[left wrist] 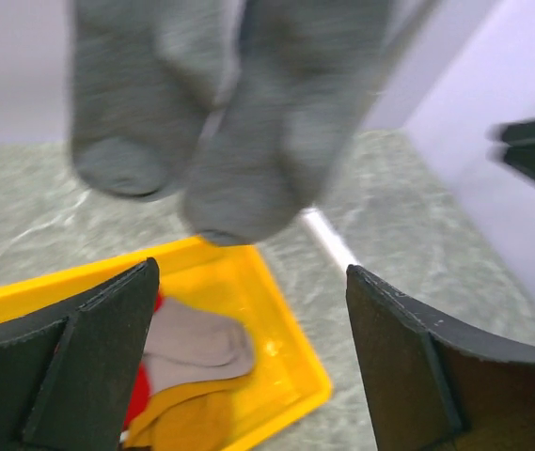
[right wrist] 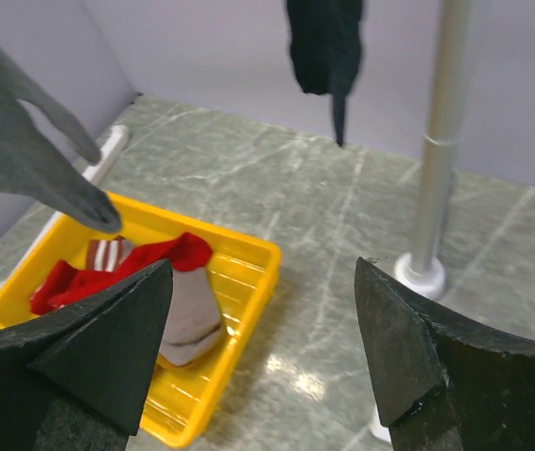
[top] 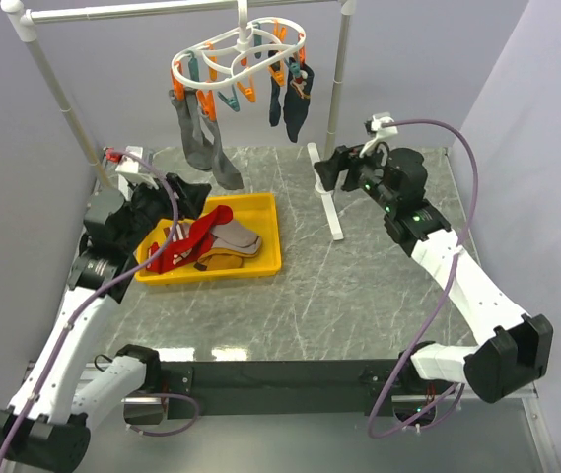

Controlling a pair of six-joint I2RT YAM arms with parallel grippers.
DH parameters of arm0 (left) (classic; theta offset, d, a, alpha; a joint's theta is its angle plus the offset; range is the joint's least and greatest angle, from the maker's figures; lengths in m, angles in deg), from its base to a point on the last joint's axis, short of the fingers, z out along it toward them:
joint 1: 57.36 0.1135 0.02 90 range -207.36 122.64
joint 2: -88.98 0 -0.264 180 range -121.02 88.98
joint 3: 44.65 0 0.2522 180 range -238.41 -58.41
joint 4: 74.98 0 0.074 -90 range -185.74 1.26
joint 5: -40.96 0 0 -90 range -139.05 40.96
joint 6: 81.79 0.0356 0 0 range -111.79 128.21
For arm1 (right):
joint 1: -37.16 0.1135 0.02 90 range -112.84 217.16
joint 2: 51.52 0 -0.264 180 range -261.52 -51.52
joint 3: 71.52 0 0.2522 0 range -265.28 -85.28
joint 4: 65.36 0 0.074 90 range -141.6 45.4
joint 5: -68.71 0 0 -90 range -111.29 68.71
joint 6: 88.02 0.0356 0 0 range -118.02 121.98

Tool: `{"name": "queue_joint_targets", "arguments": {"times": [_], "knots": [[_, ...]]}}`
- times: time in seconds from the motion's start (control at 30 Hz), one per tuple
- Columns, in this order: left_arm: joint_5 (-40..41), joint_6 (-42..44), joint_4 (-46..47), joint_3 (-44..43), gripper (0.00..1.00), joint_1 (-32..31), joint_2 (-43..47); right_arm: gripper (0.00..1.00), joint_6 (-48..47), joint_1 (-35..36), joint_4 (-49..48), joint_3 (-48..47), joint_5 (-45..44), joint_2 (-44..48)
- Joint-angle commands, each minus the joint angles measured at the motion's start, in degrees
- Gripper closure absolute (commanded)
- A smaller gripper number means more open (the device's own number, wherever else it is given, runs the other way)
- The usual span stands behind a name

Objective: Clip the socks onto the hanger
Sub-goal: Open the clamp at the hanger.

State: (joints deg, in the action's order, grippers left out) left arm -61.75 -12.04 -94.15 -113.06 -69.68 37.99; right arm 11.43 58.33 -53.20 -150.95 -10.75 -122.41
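Observation:
The white hanger (top: 241,54) with orange and teal pins hangs from the rail. Two grey socks (top: 201,138) and a dark pair (top: 290,99) are clipped to it. The grey ones fill the top of the left wrist view (left wrist: 239,122). A yellow tray (top: 265,212) holds red socks (top: 176,246), a grey-beige sock (top: 236,236) and a mustard sock (top: 223,260). My left gripper (top: 176,197) is open and empty above the tray's back left, facing the grey socks. My right gripper (top: 324,172) is open and empty right of the tray, above the table (right wrist: 262,348).
The white pole-and-rail stand (top: 339,89) spans the back. Its right foot (top: 327,202) lies just below my right gripper, and its pole (right wrist: 441,141) stands close in the right wrist view. Purple walls close in the left, back and right.

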Motion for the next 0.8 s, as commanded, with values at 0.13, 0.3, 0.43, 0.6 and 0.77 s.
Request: {"name": "queue_joint_targets", "arguments": {"times": [0.13, 0.3, 0.43, 0.6, 0.77], "knots": [[-4.3, -2.6, 5.0, -1.0, 0.20, -5.0, 1.8, 0.20, 0.3, 5.3, -8.7, -9.1, -2.5, -5.7], [-5.0, -5.0, 10.6, -1.5, 0.21, -8.9, -0.2, 0.28, 1.6, 6.8, -10.0, -16.3, -9.1, -11.4], [-3.7, -10.8, 16.6, -1.2, 0.21, -11.1, -2.4, 0.30, 1.6, 7.4, -12.2, -21.1, -7.7, -15.3], [-3.0, -13.6, 22.5, -2.2, 0.22, -14.8, -6.4, 0.30, 2.9, 7.6, -15.6, -23.7, -2.1, -17.6], [3.5, -17.1, 24.5, -3.5, 0.25, -17.5, -8.3, 0.30, 3.3, 8.0, -15.5, -24.9, -1.0, -18.2]]}}
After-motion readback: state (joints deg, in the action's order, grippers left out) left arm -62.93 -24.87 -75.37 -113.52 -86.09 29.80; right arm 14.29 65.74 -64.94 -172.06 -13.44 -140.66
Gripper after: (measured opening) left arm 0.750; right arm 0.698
